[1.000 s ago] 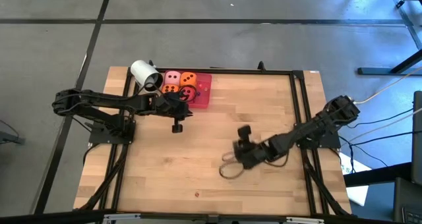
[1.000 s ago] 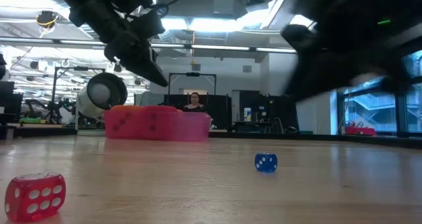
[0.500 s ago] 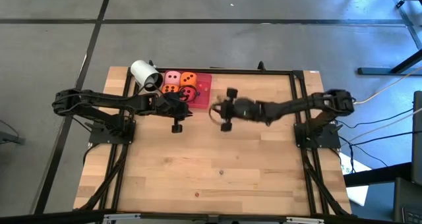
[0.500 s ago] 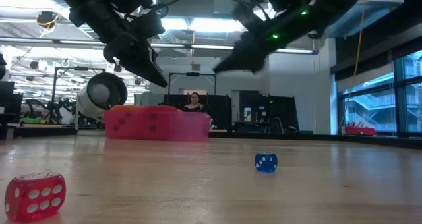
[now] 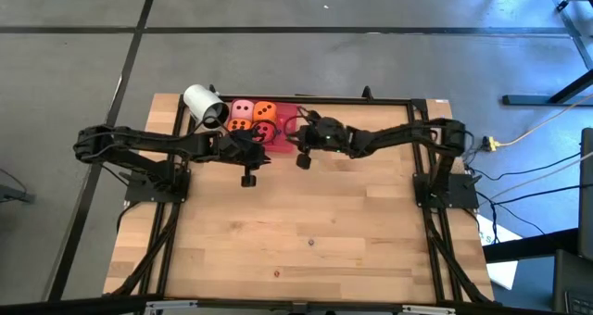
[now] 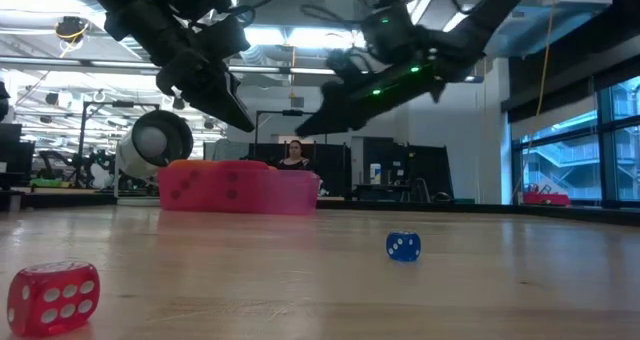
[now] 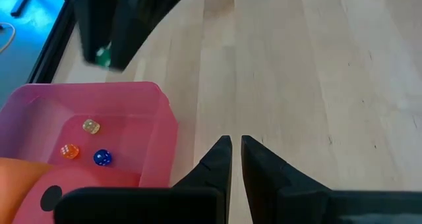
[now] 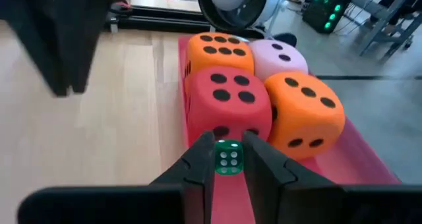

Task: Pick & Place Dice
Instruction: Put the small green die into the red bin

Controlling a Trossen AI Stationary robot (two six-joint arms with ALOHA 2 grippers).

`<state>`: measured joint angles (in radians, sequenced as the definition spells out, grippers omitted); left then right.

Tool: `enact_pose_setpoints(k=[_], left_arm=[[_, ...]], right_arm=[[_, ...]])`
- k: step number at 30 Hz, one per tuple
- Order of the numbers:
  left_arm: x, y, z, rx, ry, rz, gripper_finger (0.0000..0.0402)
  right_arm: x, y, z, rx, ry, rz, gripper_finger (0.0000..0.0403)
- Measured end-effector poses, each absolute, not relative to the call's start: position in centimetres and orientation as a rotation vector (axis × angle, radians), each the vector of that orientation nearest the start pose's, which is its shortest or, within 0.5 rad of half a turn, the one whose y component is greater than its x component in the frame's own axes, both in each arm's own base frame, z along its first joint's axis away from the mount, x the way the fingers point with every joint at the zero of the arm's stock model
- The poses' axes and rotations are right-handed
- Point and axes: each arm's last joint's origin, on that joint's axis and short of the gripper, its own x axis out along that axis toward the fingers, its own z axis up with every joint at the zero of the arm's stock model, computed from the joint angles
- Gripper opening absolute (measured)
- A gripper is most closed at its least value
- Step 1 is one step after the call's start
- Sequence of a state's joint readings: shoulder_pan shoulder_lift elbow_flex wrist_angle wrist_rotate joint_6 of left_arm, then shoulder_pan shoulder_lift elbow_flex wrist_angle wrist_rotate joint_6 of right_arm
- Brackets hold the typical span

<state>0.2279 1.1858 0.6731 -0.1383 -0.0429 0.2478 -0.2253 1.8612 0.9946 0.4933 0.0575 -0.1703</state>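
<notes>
Four soft dice lie packed in the red tray [image 8: 359, 151] at the table's far side: one pale pink [image 8: 285, 56], two orange [image 8: 221, 51] [image 8: 304, 112], one red [image 8: 227, 99]. My right gripper [image 8: 229, 159] hovers over the tray just in front of the red die, shut on a tiny green cube with white pips [image 8: 229, 158]; it also shows in the high view [image 5: 289, 135]. My left gripper [image 7: 236, 151] hangs shut and empty by the tray's near edge [image 5: 264, 141]. My right gripper pinches the tiny green cube's two opposite sides [image 8: 229, 163] between its two fingertips. The fingers slant down from the table's right side. The cube is lifted clear above the tray's floor, its six-pip face toward the wrist camera.
A white cylinder [image 5: 204, 105] lies at the tray's far left. Tiny beige, orange and blue cubes [image 7: 92, 145] lie in the tray. A tiny red cube [image 6: 52, 296] and a blue one [image 6: 403, 246] lie on the bare wood near the table's front.
My right gripper has risen from the table's near middle and swung toward the far left, ending over the tray beside the big dice.
</notes>
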Motion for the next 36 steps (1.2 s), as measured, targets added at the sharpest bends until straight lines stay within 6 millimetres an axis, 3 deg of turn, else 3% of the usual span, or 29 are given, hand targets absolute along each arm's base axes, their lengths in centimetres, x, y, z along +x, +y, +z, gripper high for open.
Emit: enact_pose_setpoints(k=[11,19,36], left_arm=[[23.4,5.5,22.2,0.175,0.678,0.170,0.0029],[23.4,5.5,22.1,0.174,0.680,0.168,0.0029],[23.2,5.5,21.9,0.169,0.714,0.163,0.0029]], right_arm=[[42.3,-10.2,15.6,-0.061,0.462,-0.318,0.0074],[42.5,-10.5,15.0,-0.038,0.557,-0.434,0.0075],[42.1,-10.5,14.5,0.052,0.594,-0.459,0.0082]])
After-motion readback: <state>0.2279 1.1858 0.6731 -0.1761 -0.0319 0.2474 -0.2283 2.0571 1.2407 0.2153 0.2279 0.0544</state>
